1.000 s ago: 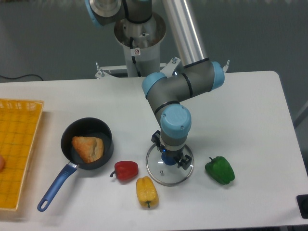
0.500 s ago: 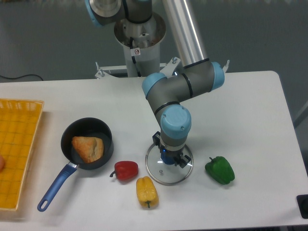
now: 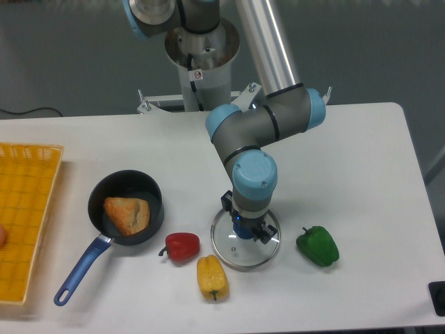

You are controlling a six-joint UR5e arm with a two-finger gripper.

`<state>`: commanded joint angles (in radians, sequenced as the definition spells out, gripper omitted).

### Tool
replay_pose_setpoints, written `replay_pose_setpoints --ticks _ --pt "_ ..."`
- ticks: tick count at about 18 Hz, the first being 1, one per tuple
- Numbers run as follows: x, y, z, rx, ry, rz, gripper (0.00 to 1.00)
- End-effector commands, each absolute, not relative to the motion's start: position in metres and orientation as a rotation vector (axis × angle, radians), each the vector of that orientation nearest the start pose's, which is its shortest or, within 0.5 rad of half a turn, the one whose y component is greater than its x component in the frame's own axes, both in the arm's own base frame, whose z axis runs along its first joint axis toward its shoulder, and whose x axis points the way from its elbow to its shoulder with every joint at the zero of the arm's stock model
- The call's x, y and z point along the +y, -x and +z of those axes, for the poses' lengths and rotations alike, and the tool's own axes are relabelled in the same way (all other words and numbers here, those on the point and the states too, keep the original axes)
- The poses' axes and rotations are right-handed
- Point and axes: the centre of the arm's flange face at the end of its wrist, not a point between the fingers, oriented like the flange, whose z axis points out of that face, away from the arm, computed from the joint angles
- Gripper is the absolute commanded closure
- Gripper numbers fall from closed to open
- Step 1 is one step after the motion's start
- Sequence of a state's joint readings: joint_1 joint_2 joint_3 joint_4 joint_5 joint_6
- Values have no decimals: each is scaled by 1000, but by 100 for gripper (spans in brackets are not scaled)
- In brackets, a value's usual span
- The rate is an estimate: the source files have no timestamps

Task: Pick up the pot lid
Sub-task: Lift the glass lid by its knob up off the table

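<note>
Pot lid [image 3: 243, 255] lies near centre on the near side, the gripper [image 3: 246, 217] apparently clamped on its blue knob [image 3: 243, 229]. A swing left could bump the red pepper [image 3: 182, 248] or yellow pepper [image 3: 212, 278]; a shallow pinch on the knob could let the lid tilt or slip; a drift right could nudge the green pepper [image 3: 318, 245]. Left to right: one yellow crate [image 3: 31, 156], one pan [image 3: 142, 185] holding one brown food piece [image 3: 126, 214], one red pepper, one yellow, one lid with one knob, one green.
</note>
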<state>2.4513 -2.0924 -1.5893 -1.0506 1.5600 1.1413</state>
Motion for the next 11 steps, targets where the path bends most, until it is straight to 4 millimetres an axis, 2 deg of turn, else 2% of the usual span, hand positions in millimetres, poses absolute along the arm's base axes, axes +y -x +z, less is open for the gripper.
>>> replay_pose_setpoints --ticks 7,11 --pt "512 409 269 436 3106 -42 46" --pt "513 402 283 449 3091 -28 46"
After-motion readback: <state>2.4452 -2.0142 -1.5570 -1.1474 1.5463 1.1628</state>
